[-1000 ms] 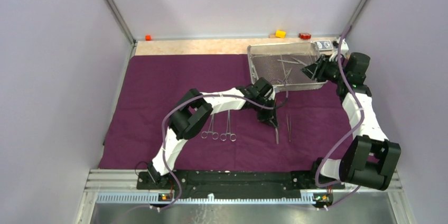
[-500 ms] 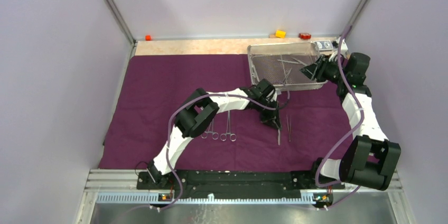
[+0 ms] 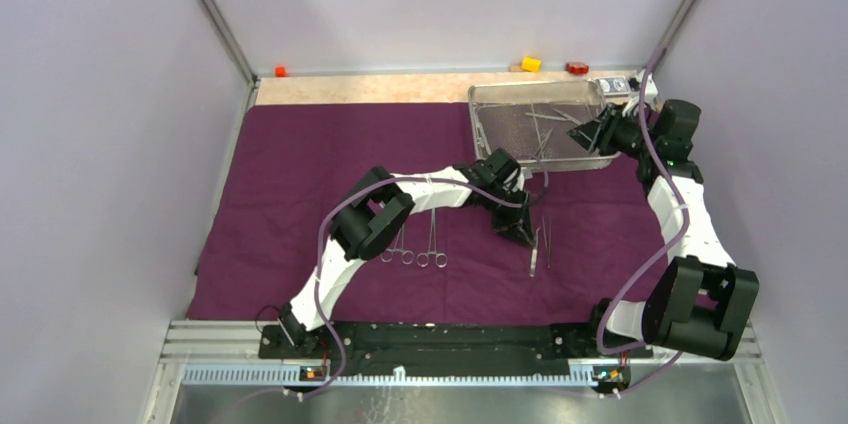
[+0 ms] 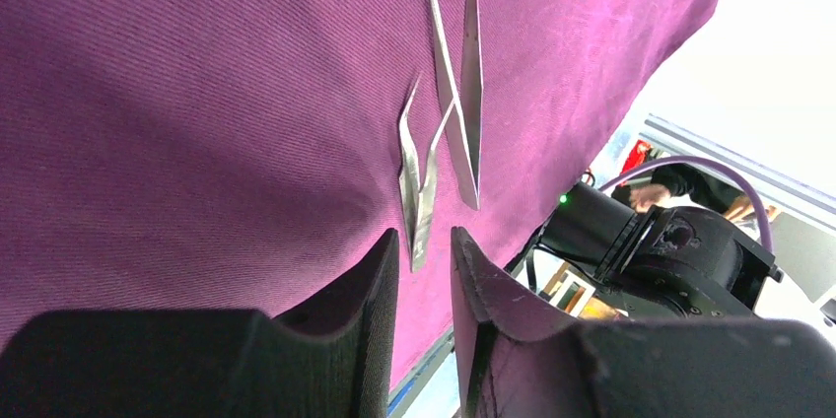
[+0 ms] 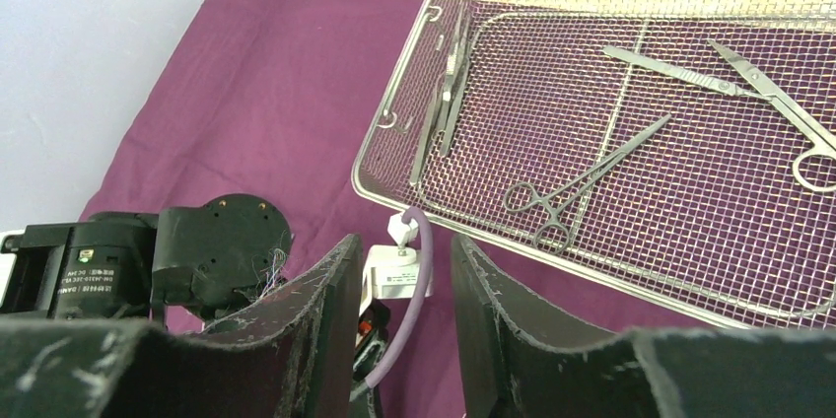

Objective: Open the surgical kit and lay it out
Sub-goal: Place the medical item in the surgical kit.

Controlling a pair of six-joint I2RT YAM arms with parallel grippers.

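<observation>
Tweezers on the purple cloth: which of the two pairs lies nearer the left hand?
The shorter, tilted pair, right in front of the left hand; the longer pair lies straighter and farther off.

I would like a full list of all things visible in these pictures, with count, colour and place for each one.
cloth wrap: one, dark purple, spread over the table.
mesh tray: one, silver, far right on the cloth, several steel instruments inside.
ring-handled clamps: two, steel, side by side on the cloth, centre.
tweezers: two, steel, on the cloth right of the clamps.
small blocks: three, orange, yellow, red, along the far edge.
card packet: one, blue-white, beside the tray's far right corner.
left claw: black, open, just over the tweezers.
right claw: black, open, at the tray's right end.
</observation>
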